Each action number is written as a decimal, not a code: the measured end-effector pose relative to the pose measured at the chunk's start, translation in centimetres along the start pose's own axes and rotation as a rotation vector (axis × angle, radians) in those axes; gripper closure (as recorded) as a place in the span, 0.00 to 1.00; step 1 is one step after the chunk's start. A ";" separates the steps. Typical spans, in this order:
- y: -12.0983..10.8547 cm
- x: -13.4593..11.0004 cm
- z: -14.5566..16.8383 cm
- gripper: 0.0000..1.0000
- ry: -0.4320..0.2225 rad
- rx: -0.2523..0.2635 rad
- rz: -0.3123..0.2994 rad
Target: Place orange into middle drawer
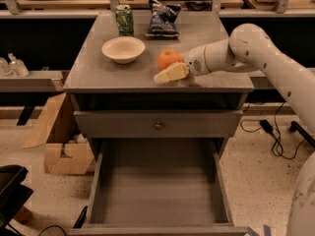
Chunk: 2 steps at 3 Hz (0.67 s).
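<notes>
Gripper [167, 69] positioned at the orange [169, 58] on the cabinet top [98, 73], grasp cannot be determined; middle drawer [157, 191] stands open below.

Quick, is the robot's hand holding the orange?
Gripper: low over the cabinet top, right beside the orange; cannot tell if it is gripping it.

1. Light is warm and moderate, from overhead; the cabinet top [93, 75] is evenly lit.
2. The gripper [167, 72], at the orange [169, 58] near the top's front edge, casts a soft shadow beneath itself.
3. The middle drawer [157, 195] interior is dim.
</notes>
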<state>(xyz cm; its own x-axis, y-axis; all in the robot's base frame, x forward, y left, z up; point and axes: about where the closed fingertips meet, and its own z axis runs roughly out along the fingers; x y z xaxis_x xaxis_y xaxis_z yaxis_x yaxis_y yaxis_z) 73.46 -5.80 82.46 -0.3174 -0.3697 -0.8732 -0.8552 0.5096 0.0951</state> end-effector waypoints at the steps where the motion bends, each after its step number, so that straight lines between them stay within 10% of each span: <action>1: 0.0 0.0 0.0 0.00 0.000 0.000 0.000; 2: 0.1 0.0 0.3 0.12 0.001 -0.004 0.000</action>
<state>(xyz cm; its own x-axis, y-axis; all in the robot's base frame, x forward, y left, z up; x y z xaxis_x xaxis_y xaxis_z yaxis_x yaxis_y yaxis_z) 73.45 -5.55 82.33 -0.3178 -0.3705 -0.8728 -0.8569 0.5063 0.0971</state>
